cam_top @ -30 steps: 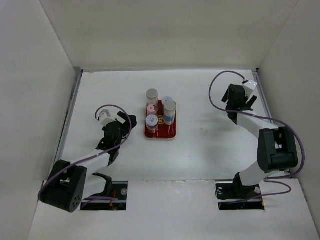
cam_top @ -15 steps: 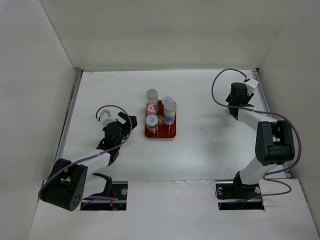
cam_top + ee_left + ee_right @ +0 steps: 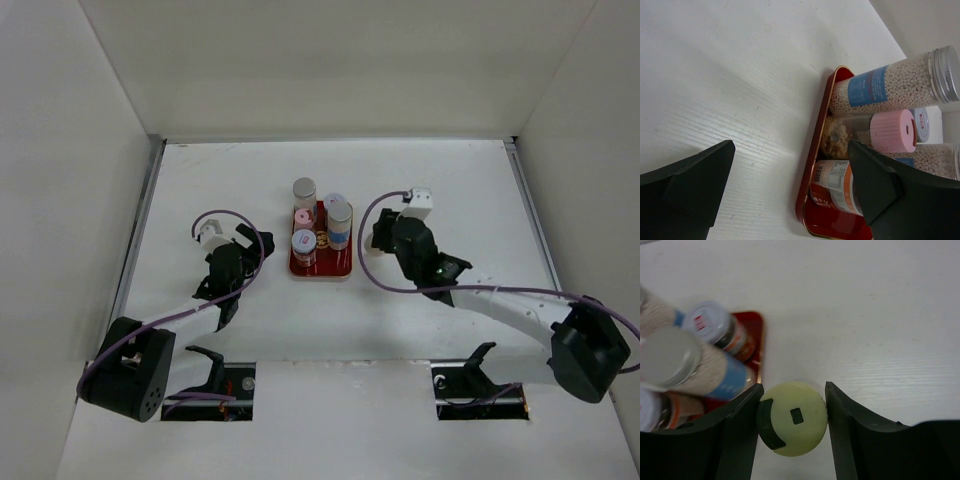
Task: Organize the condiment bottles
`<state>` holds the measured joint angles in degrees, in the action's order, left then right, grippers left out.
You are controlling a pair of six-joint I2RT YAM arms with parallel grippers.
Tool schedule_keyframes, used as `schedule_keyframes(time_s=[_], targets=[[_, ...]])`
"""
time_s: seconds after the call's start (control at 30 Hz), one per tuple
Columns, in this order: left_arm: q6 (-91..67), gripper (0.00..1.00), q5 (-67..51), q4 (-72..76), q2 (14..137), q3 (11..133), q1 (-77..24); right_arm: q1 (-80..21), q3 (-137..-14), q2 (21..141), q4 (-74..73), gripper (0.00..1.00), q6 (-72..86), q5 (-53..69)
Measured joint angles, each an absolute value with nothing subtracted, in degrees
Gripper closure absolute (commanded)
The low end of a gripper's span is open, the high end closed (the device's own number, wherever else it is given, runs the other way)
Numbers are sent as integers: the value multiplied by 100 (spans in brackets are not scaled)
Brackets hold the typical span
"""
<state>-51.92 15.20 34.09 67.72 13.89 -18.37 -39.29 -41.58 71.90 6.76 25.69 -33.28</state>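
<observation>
The right gripper clasps a small bottle with round pale-yellow cap just beside the flat red rectangular tray; it seems light, rigid, slippery, best pinched around its body.

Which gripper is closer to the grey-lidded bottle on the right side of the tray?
Right. The right gripper, shut on the yellow-capped bottle, is just right of the grey-lidded bottle; the left gripper sits open beyond the left edge of the tray.
</observation>
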Motion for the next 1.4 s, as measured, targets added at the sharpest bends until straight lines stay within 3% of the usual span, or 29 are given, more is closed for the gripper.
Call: schedule_keyframes(time_s=[0.2, 0.5, 0.77, 0.87, 1.13, 1.27, 1.4], targets=[[-5190, 0, 1579, 3409, 6761, 1389, -1826, -4984, -4466, 7526, 825, 52, 2530, -3269], [-5186, 0, 1745, 3400, 6759, 1389, -1763, -5428, -5000, 8790, 1284, 48, 2292, -3083], [-5186, 0, 1826, 3214, 6726, 1389, -1728, -5533, -5033, 9172, 1400, 19, 2025, -3098], [-5186, 0, 1865, 3052, 6726, 1424, -1726, -5566, -5033, 9129, 1444, 0, 1922, -3109], [-5183, 0, 1951, 2447, 6729, 1732, -1726, -5474, -4254, 7338, 1911, 0, 1793, -3586], [-5070, 0, 1973, 2071, 6761, 1944, -1638, -4709, -3430, 6600, 2606, 0, 2154, -3981], [-4941, 0, 2005, 1592, 6956, 2377, -1466, -3909, -2917, 6713, 2617, 0, 2746, -3975]])
